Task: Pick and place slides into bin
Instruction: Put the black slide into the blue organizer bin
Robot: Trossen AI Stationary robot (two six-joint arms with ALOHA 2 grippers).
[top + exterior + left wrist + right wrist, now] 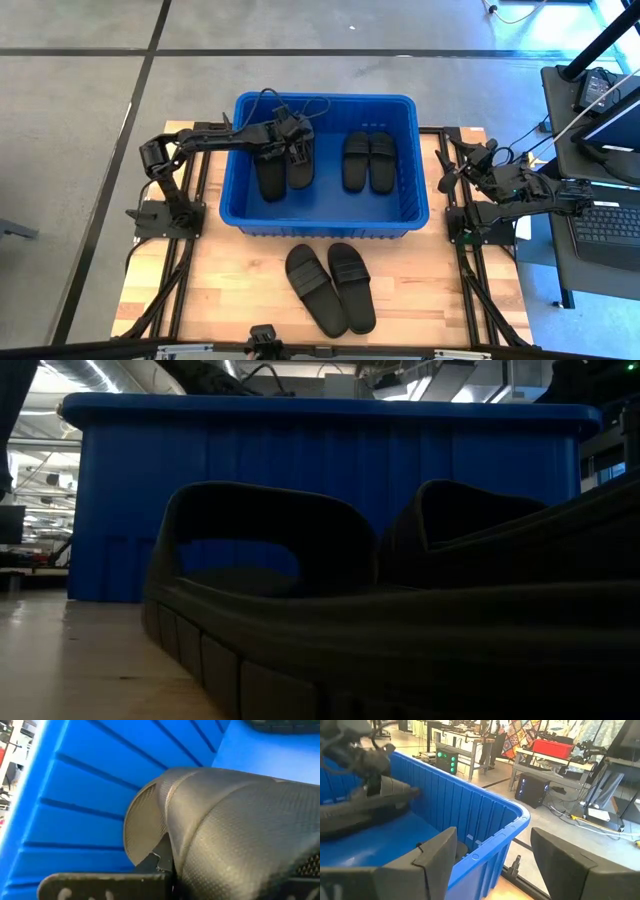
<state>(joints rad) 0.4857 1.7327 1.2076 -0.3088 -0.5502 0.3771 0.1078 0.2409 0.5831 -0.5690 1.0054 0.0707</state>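
The blue bin stands mid-table. My left gripper reaches down into its left half and is shut on a black slide. Beside that one a second slide lies on the bin floor. Two more slides lie side by side in the bin's right half. Another pair of slides rests sole down on the wooden table in front of the bin, and fills the low view. My right gripper waits open outside the bin's right wall, with nothing between its fingers. My left gripper holds the slide at the edge of its wide strap, where one dark fingertip shows against the strap beside the footbed. It comes slanting down from the bin's left side. The slide hangs tilted inside the bin, its free end off the floor.
The bin's ribbed walls stand close around the left gripper. Bare wood lies left and right of the front pair. A side table with a laptop stands beyond the table's right edge.
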